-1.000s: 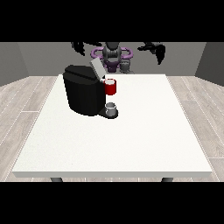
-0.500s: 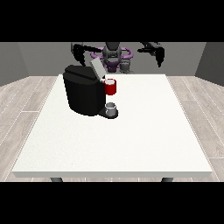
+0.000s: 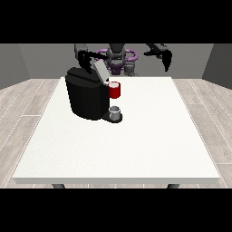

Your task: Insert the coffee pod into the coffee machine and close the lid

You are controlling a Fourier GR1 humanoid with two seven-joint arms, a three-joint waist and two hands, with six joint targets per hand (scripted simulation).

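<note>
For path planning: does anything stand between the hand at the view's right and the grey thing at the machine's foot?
Nothing visible between the hand and the grey thing; a red thing at the machine sits above it.

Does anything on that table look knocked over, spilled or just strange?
Nothing stands out. The black coffee machine sits upright on the white table, lid raised, with a red thing at the machine and a grey thing below it. No spills show.

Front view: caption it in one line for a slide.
Robot behind white table, both hands raised, black coffee machine with lid open.
</note>
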